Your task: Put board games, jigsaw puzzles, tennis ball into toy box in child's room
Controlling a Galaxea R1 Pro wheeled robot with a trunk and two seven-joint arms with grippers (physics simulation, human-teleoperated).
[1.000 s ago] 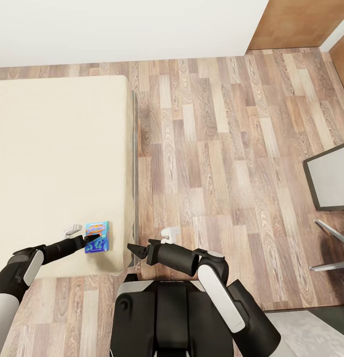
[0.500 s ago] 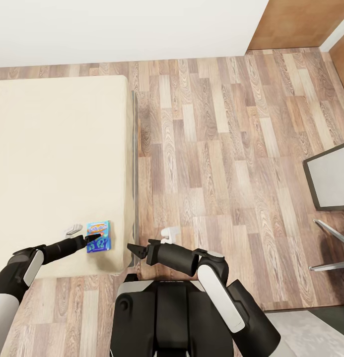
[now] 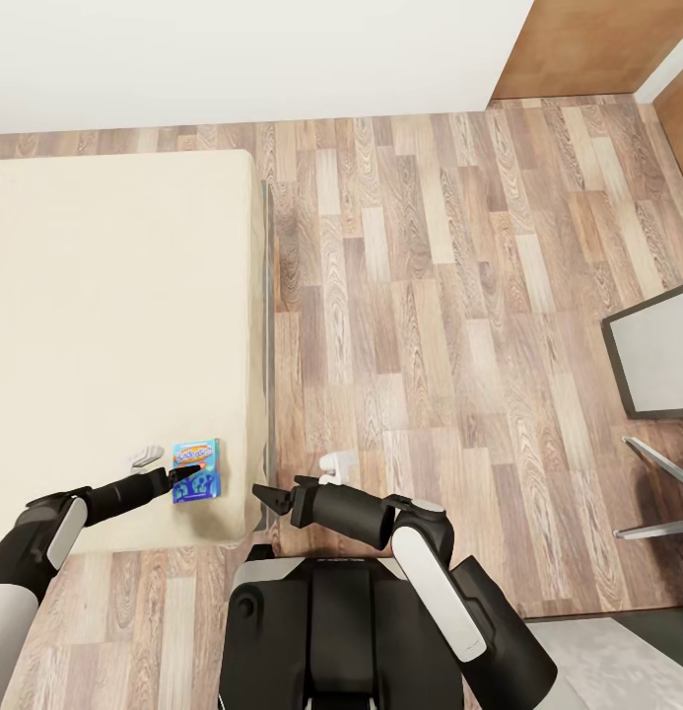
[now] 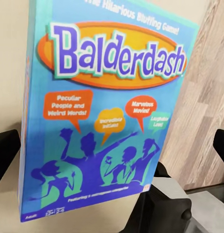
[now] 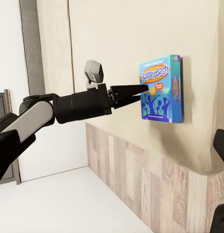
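One board game, a blue "Balderdash" box [image 3: 199, 460], lies flat on the cream bed [image 3: 114, 296] near its front right corner. My left gripper [image 3: 188, 477] reaches over the mattress with its tips on the box's near part. In the left wrist view the box [image 4: 107, 121] fills the space between the two fingers [image 4: 5, 150], which stand wide apart, open. The right wrist view shows the same box [image 5: 163, 90] and the left gripper [image 5: 134, 92] from the side. My right gripper [image 3: 262, 496] hovers beside the bed's corner, open and empty.
The bed's grey padded edge [image 3: 269, 325] runs along wood-plank floor [image 3: 430, 296]. A light grey table top with a dark rim [image 3: 661, 360] shows at the right, with thin metal legs [image 3: 656, 493] below it. A white wall lies behind and a brown wood panel [image 3: 597, 44] stands at the top right.
The game box has slid a few pixels toward the bed's right edge under the left gripper. Both arms have barely moved.
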